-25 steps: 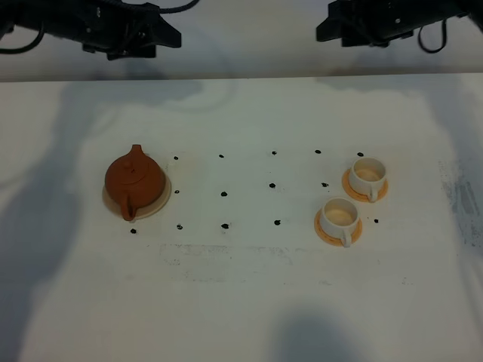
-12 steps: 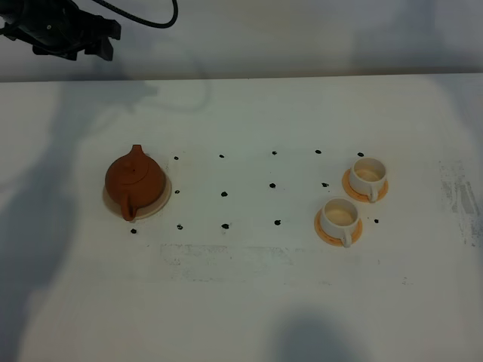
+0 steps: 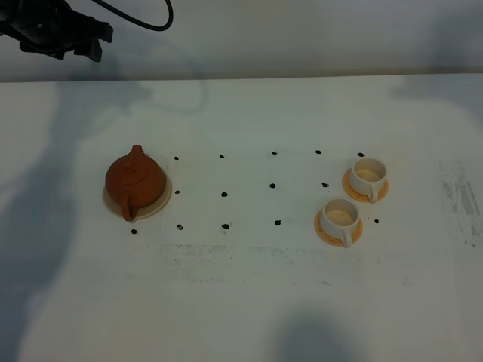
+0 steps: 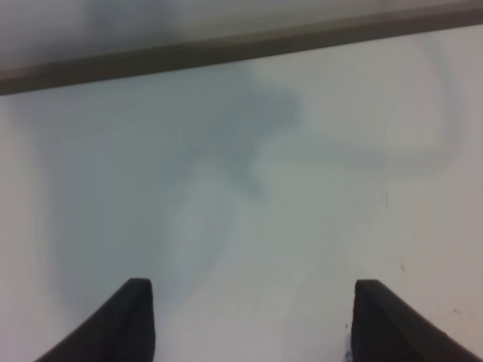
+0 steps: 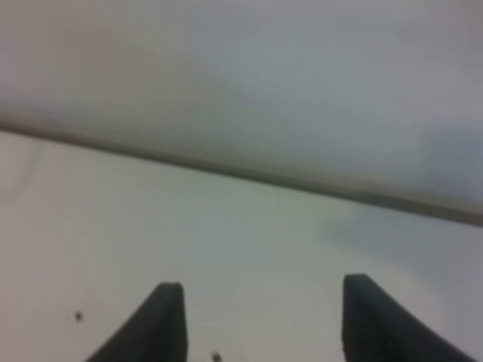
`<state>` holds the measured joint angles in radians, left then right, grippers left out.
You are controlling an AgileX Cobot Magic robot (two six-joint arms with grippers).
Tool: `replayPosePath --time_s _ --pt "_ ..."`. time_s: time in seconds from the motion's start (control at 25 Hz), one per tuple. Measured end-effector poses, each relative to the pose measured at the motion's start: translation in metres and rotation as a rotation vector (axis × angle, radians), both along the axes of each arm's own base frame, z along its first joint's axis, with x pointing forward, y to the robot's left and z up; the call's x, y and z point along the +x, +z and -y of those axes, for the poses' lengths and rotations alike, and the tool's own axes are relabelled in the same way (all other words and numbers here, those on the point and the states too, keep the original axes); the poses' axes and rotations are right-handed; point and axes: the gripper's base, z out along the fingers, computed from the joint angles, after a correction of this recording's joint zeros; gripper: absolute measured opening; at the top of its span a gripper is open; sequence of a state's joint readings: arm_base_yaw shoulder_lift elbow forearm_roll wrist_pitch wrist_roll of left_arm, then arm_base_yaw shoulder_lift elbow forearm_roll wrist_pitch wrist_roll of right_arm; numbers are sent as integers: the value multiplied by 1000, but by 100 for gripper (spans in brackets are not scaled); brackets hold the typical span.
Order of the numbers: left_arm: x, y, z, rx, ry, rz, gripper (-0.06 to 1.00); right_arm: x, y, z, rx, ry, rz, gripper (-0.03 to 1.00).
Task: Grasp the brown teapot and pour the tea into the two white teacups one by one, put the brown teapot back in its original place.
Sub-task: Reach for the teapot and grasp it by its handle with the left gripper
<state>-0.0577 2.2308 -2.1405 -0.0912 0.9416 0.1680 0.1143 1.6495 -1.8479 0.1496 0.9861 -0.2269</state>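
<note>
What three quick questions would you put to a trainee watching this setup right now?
1. True or false: the brown teapot sits on the cream coaster.
2. On the white table, the teapot's loop handle points toward: A the far edge; B the near edge; C the right edge.
3. Fill in: in the wrist views, the left tool and the right tool are both ___ (open or shut), with nothing between the fingers.

Key: 1 true; 2 B; 3 open.
</note>
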Motion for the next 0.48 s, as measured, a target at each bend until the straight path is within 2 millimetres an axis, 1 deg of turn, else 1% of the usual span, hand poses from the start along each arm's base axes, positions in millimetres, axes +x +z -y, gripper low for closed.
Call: replayPosePath --time_s 0.08,0.2,0.32,0.4,0.48 --pt "-1 -1 0 1 -3 -12 54 -25 10 4 -21 -3 18 48" --pt "-4 -2 0 3 -7 -46 54 -68 36 12 -47 -14 97 48" --pt "-7 -5 0 6 -12 -93 54 -104 57 18 -57 -22 170 48" --pt "-8 -5 0 7 -13 -105 53 -124 66 20 -58 -22 184 48" --pt "-10 0 1 7 -16 -99 53 -142 74 22 -56 -21 205 48"
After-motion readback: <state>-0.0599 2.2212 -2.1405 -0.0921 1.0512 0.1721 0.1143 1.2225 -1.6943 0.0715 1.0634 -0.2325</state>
